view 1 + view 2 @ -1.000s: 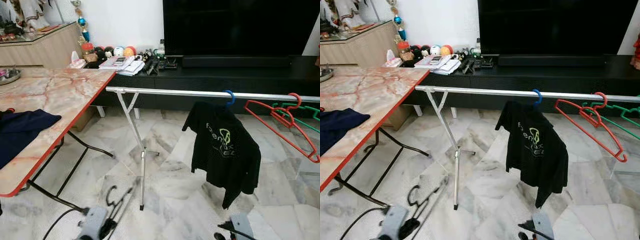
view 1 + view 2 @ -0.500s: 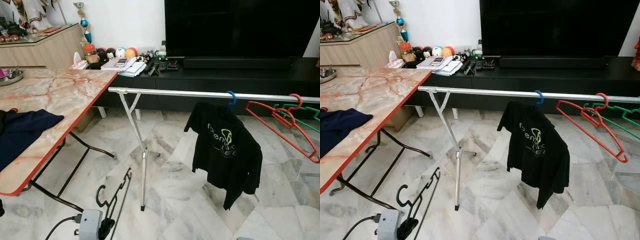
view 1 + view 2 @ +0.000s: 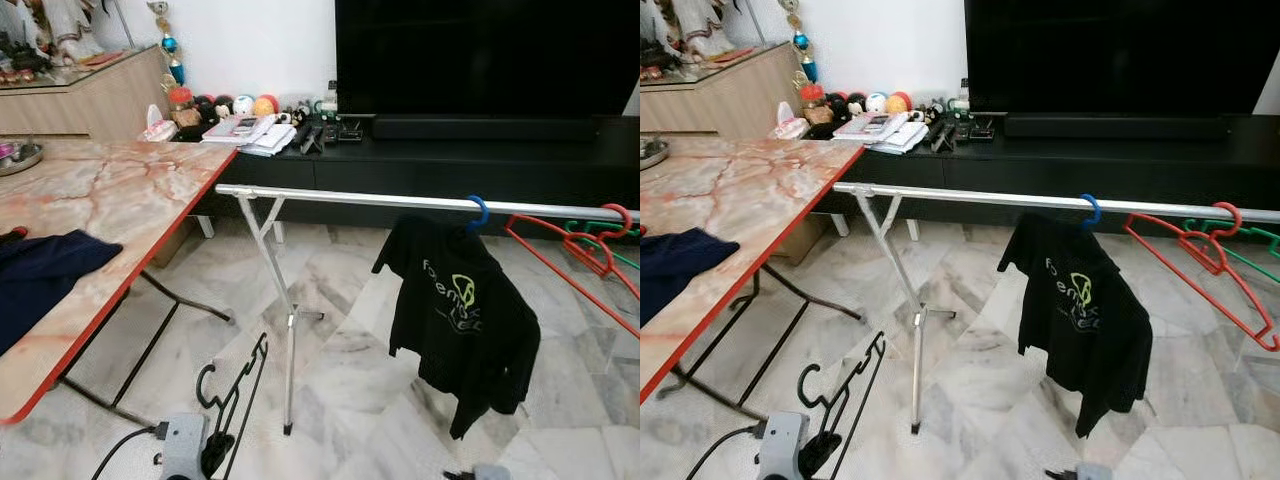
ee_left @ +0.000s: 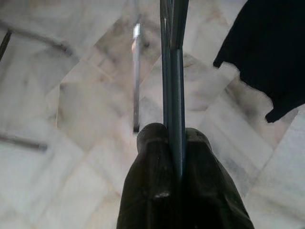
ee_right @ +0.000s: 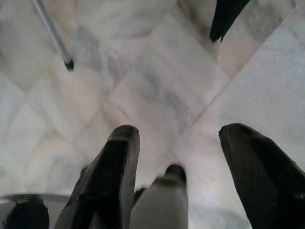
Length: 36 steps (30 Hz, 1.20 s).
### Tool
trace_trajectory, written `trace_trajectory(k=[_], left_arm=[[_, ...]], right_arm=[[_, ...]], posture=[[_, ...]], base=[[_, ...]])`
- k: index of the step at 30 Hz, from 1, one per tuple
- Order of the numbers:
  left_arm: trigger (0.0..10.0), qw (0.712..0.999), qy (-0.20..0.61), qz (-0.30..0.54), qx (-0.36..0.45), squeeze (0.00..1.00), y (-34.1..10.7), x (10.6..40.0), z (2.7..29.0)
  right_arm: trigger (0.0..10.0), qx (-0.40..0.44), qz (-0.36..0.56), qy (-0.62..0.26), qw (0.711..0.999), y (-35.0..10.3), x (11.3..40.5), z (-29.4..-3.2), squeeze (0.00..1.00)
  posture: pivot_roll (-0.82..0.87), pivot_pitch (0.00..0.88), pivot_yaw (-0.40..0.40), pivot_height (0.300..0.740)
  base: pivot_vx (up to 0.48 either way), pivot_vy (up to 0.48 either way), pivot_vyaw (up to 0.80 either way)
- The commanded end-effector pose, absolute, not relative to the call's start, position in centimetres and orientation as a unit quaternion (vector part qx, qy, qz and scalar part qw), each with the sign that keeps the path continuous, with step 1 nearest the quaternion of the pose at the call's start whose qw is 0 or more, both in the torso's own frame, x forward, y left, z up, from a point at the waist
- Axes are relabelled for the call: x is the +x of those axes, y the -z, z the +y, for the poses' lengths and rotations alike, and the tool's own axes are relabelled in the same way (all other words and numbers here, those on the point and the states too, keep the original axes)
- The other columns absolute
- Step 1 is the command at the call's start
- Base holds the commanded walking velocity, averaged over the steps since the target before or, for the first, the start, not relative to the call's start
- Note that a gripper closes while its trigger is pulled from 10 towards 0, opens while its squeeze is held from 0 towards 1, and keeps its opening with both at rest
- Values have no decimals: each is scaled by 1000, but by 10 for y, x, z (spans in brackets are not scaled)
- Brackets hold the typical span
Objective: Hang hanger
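A marble-pattern table (image 3: 110, 200) with a red edge is seen at far left, with a dark blue garment (image 3: 40, 285) laid on it near the edge. Behind it, a wooden cabinet (image 3: 90, 95) and a low black TV unit (image 3: 450, 160) are seen, with small balls, figures and papers (image 3: 245, 128) piled at the unit's left end and a large dark screen (image 3: 480, 55) above.

The left gripper (image 4: 174, 157) is held low over the marble floor (image 3: 340, 350), near the table's legs, fingers clenched on a black hanger (image 3: 232, 395). In the left wrist view the hanger's thin bar is pinched edge-on between the two fingers (image 4: 147, 176). The hanger is tilted upward and forward from the gripper, hook on the left, below and short of the rail, close beside the rail's leg.

A silver clothes rail (image 3: 400, 200) is run across the middle of the scene, carried by a folding silver leg (image 3: 285, 330) at its left end. A black T-shirt (image 3: 460, 320) with a light print is hung on the rail by a blue hook (image 3: 480, 212). Further right a red hanger (image 3: 1200, 262) is hooked on the rail, with a green hanger (image 3: 1250, 245) just behind it.

The right gripper (image 5: 178, 157) is held low at lower right, pointed at bare floor, fingers spread apart, nothing grasped.
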State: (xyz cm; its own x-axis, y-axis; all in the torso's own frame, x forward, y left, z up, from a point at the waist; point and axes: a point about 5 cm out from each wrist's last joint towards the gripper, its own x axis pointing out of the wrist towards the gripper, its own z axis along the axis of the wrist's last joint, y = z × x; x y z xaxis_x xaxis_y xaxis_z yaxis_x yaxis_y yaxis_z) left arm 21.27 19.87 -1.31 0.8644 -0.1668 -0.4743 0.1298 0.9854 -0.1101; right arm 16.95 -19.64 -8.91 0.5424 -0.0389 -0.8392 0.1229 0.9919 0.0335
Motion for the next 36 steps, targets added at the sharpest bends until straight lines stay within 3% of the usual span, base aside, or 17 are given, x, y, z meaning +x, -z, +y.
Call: trace_trajectory(k=[1,9,24,36], left_arm=[[10000,965,86,246,-42,0,11,215,195],[10000,965,93,240,-39,0,8,218,192],[10000,970,75,226,-42,0,4,222,193],[10000,975,-21,217,-40,0,5,221,217]], right_arm=[[10000,40,491,48,869,93,160,-201,0],[10000,25,499,44,865,94,156,-201,0],[10000,13,496,32,868,94,158,-200,0],[10000,-11,498,20,867,93,158,-206,0]], posture=[[-9,28,71,740],[-9,29,72,740],[-10,23,63,740],[-15,0,32,740]], base=[[334,0,0],[330,0,0],[0,0,0],[0,0,0]])
